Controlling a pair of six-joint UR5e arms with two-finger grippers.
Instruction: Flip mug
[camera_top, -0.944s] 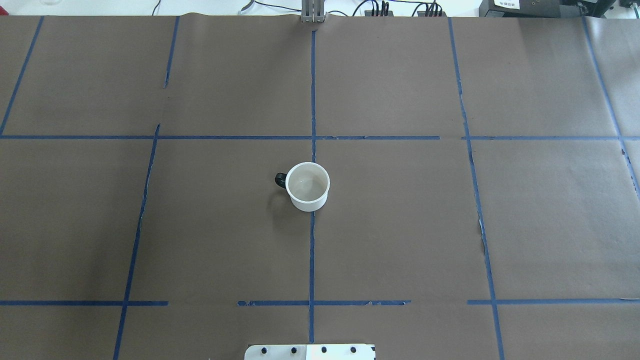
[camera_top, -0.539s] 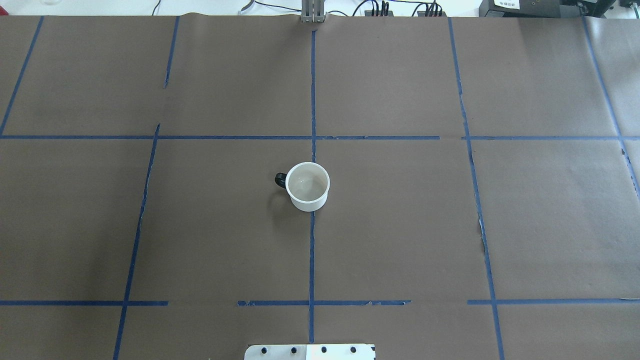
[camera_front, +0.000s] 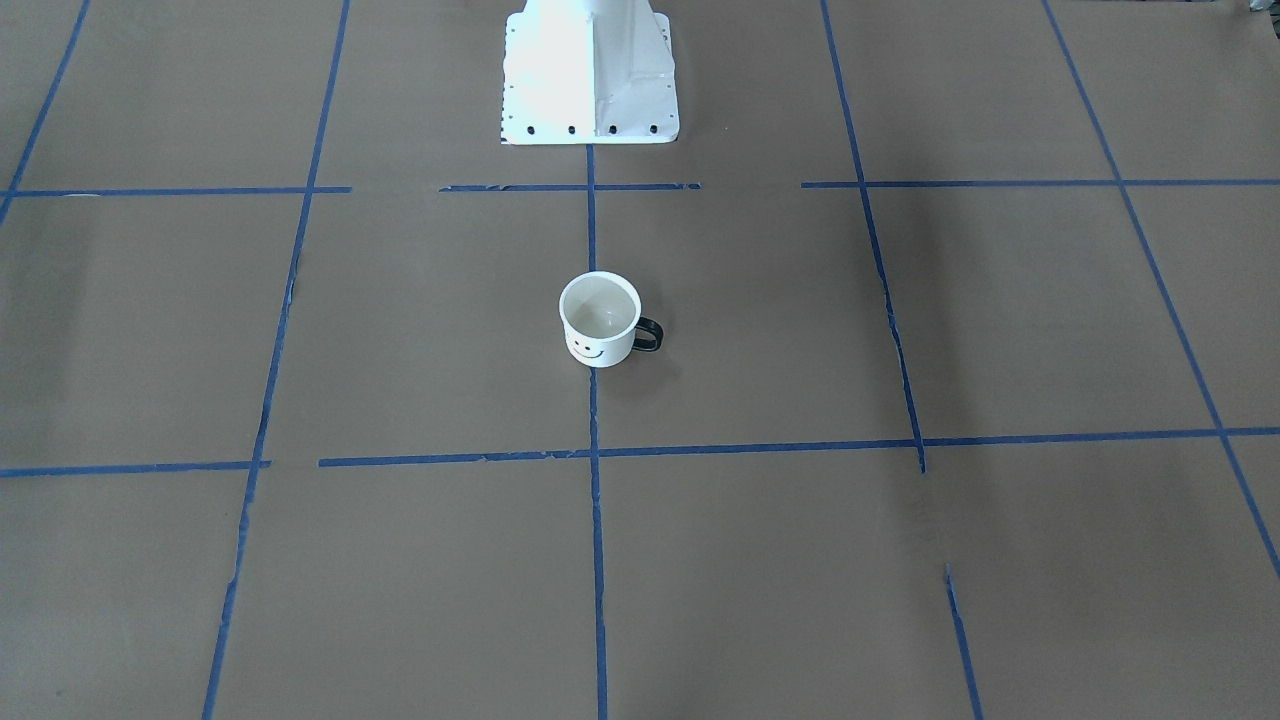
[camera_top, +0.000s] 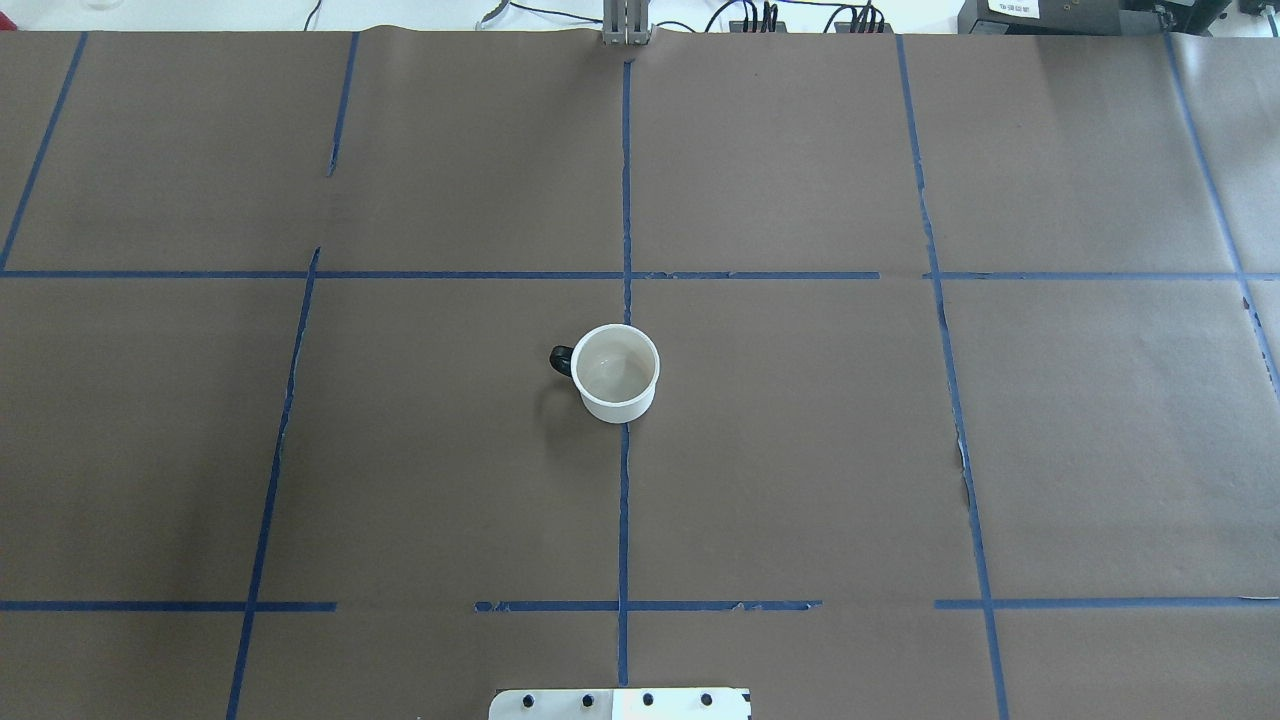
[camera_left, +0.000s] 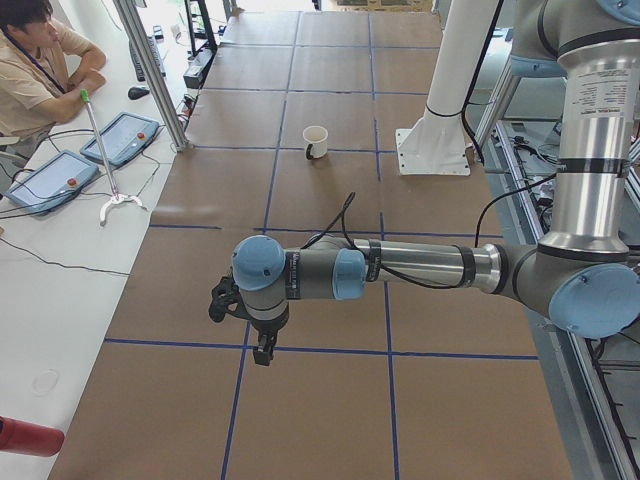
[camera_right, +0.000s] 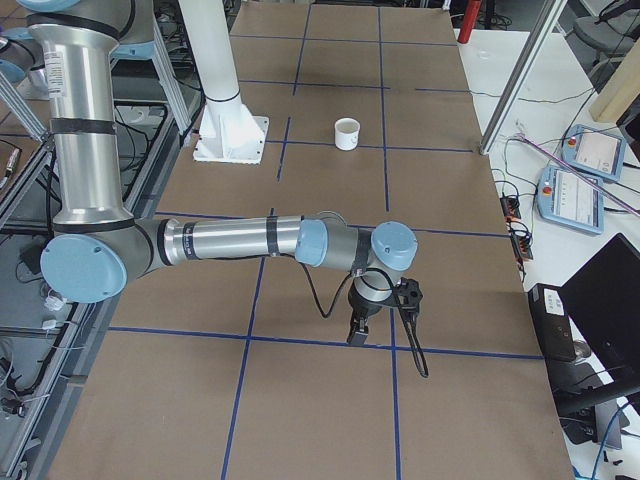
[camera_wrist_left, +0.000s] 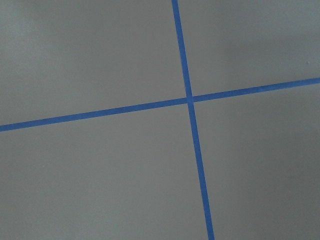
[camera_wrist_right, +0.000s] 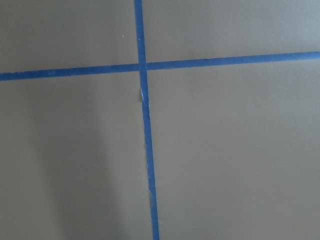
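The white mug (camera_top: 618, 372) stands upright, mouth up, at the middle of the brown table, its black handle toward the overhead view's left. The front-facing view shows its smiley face (camera_front: 590, 350). It also shows in the exterior left view (camera_left: 315, 141) and the exterior right view (camera_right: 346, 133). My left gripper (camera_left: 263, 350) hangs over the table's left end, far from the mug; I cannot tell whether it is open or shut. My right gripper (camera_right: 357, 335) hangs over the right end, also far from the mug; I cannot tell its state. Both wrist views show only paper and blue tape.
Blue tape lines (camera_top: 624, 200) divide the brown paper into squares. The robot's white base plate (camera_top: 620, 703) sits at the near edge. A seated operator (camera_left: 40, 60) and teach pendants (camera_left: 120, 138) are beside the table's far side.
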